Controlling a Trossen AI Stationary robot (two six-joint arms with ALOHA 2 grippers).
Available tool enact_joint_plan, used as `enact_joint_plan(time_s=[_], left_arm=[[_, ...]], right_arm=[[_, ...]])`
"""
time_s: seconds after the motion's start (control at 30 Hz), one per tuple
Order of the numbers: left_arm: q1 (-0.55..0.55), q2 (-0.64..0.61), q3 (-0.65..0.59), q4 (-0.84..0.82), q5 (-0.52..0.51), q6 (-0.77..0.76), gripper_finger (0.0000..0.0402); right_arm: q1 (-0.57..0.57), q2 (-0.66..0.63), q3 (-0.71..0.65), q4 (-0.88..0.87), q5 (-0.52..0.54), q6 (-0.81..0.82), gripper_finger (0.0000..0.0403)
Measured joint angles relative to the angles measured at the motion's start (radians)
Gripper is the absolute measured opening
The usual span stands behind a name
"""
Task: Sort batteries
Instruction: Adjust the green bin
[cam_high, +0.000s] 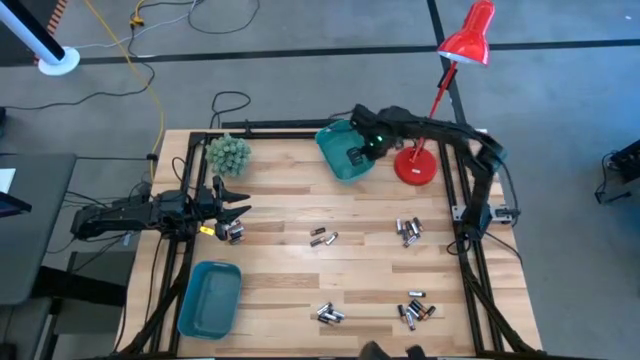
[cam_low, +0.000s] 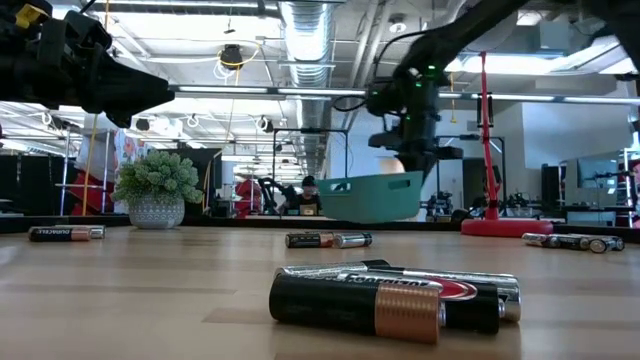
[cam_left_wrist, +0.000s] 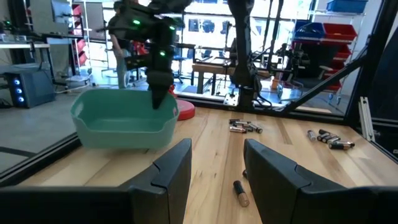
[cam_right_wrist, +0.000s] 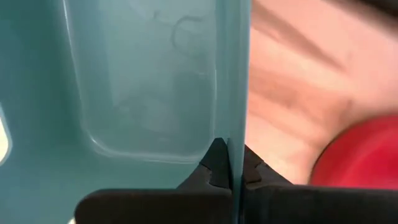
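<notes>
From above, the red lamp (cam_high: 420, 160) serves as the marker. Just beside its base, on the side toward the left arm, a teal bin (cam_high: 340, 152) is gripped at its rim by the right gripper (cam_high: 372, 143). The batteries (cam_high: 408, 231) are scattered in small heaps on the wood in front of the lamp, well apart from that bin. A second bin (cam_high: 208, 297) lies far from the lamp at the near corner of the table (cam_high: 280, 210) on the left arm's side. The left gripper (cam_high: 232, 212) is held above the wood, well away from the lamp, with a potted plant (cam_high: 228, 153) behind it.

At table height, the bin (cam_low: 370, 197) is seen lifted clear of the table, left of the lamp's stem (cam_low: 487, 140) — nothing is under it.

From the left wrist, two dark fingers (cam_left_wrist: 174, 168) are shown apart, with nothing between them; one battery (cam_left_wrist: 240, 192) lies on the wood just ahead.

From the right wrist, the bin's thin wall (cam_right_wrist: 239, 81) is pinched between the jaw tips, shut tight on the rim, with the lamp's red base (cam_right_wrist: 357, 152) close by.

The risk — the bin is held by one thin edge only, so it could tilt or slip out. The lamp base could also be knocked if the bin is swung that way.
</notes>
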Motion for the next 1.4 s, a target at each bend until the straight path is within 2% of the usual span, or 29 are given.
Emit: enact_joint_plan(time_s=[0.13,0.37,0.63,0.93,1.4], left_arm=[[0.0,0.0,0.0,0.0,0.0,0.0,0.0144],[0.0,0.0,0.0,0.0,0.0,0.0,0.0144],[0.0,0.0,0.0,0.0,0.0,0.0,0.0144],[0.0,0.0,0.0,0.0,0.0,0.0,0.0144],[0.0,0.0,0.0,0.0,0.0,0.0,0.0144]], right_arm=[[0.01,-0.081,-0.161,0.137,-0.006,0.181,0.0005],[0.022,-0.135,-0.302,0.173,-0.037,0.356,0.0006],[0.076,-0.165,-0.31,0.162,-0.07,0.424,0.0007],[0.093,-0.167,-0.31,0.124,-0.061,0.54,0.0007],[0.11,-0.166,-0.31,0.117,-0.055,0.566,0.0017]])
